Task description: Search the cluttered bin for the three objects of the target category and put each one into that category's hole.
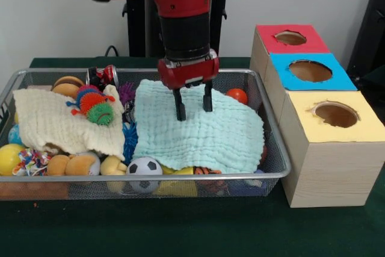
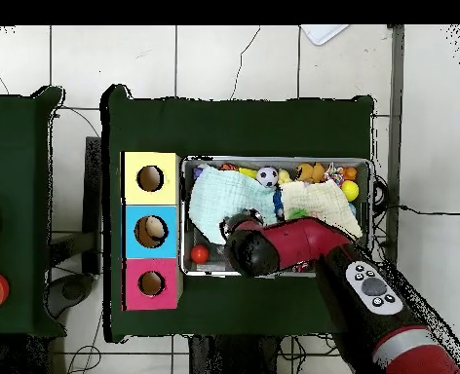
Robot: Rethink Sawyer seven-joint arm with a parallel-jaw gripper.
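Note:
The silver wire-mesh bin [image 1: 180,176] stands on the green table, full of toys. A plain mint cloth [image 1: 201,133] covers its right half and a plain cream cloth [image 1: 60,126] its left. My gripper [image 1: 194,108] points down over the far part of the mint cloth, open and empty, fingertips at or just above the cloth. One knotted white spotted fabric piece [image 1: 30,162] shows at the bin's front left corner, half under the cream cloth; other such pieces are hidden. The hole [image 1: 335,114] in the yellow-topped box is to the right of the bin, also seen from overhead [image 2: 150,178].
Blue-topped [image 1: 310,70] and red-topped [image 1: 290,37] boxes stand behind the yellow one. In the bin lie a soccer ball [image 1: 144,168], an orange ball [image 1: 237,95], a spiky caterpillar toy [image 1: 93,103], a yellow ball [image 1: 8,158] and a can [image 1: 106,75]. The arm [image 2: 283,248] hides the gripper from overhead.

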